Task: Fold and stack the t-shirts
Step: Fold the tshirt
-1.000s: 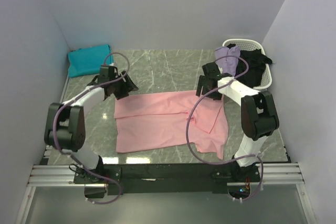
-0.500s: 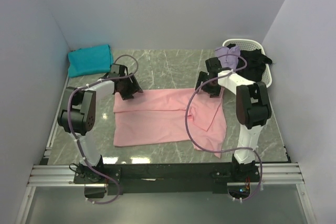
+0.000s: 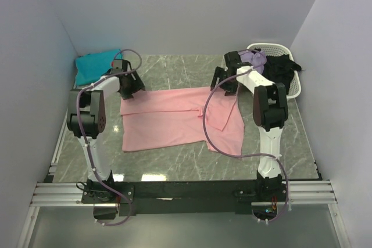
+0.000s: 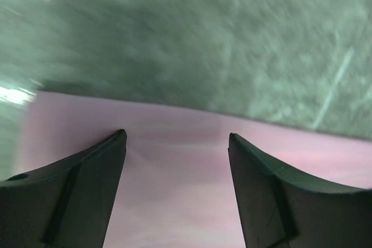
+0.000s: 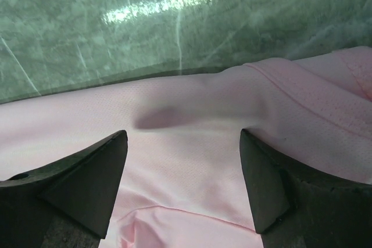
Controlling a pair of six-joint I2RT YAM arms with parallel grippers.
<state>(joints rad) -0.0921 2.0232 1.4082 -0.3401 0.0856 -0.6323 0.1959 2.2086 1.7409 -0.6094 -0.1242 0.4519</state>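
Observation:
A light pink t-shirt [image 3: 168, 120] lies spread flat on the marble table, its right part folded over in a flap. My left gripper [image 3: 129, 87] is at the shirt's far left corner. Its jaws stand wide apart, fingertips down on the pink cloth [image 4: 174, 196], and my left gripper [image 4: 176, 134] holds nothing pinched. My right gripper [image 3: 224, 84] is at the far right edge, also open [image 5: 183, 132], with the pink cloth [image 5: 192, 166] flat beneath it. A folded teal t-shirt [image 3: 96, 65] sits at the far left. Lavender [image 3: 254, 58] and black [image 3: 282, 71] shirts hang from a basket.
The white laundry basket [image 3: 295, 88] stands at the far right corner by the wall. Grey walls close in the table on three sides. The black mounting rail [image 3: 186, 190] runs along the near edge. The right arm's cable loops above the cloth.
Both grippers have moved toward the far wall, and the pink t-shirt has slid with them, away from the bases and slightly left. Its far edge now lies straighter.

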